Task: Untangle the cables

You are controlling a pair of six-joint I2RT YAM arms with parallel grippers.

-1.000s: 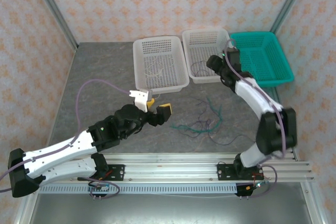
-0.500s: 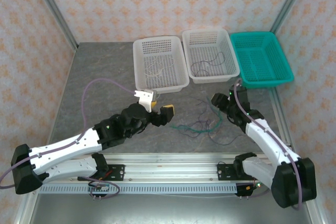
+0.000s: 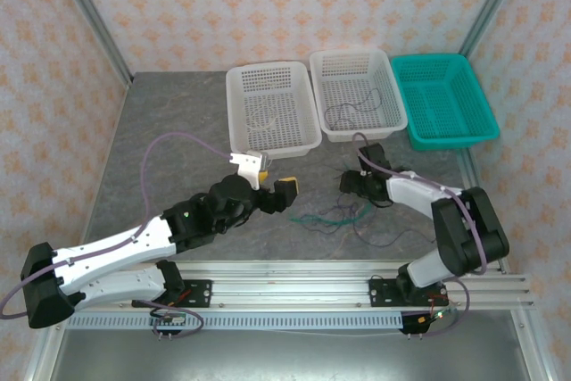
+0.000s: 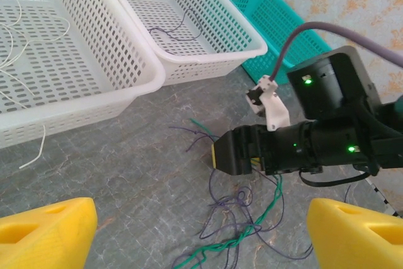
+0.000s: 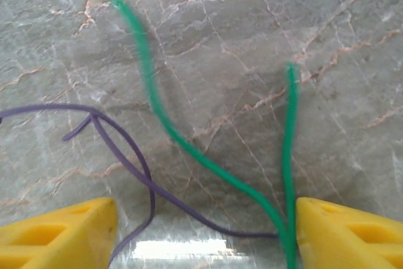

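Green cable (image 5: 189, 149), purple cable (image 5: 123, 150): probably limp, light, slippery; pinch green mid-strand, clear of crossing. Right hand (image 5: 204, 231) spread, empty, above bench (image 5: 252, 29); left hand (image 3: 266, 178) wide, empty.

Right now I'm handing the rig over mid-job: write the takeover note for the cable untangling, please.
Left hand: open, holding nothing, hovering on the near side of the left white basket.
Right hand: open, low over the table, a green cable and a purple cable between its fingers, not gripped.
Done: a white cable lies in the left white basket, a dark cable in the middle white basket.
Left: the green and purple tangle on the table, not yet separated.
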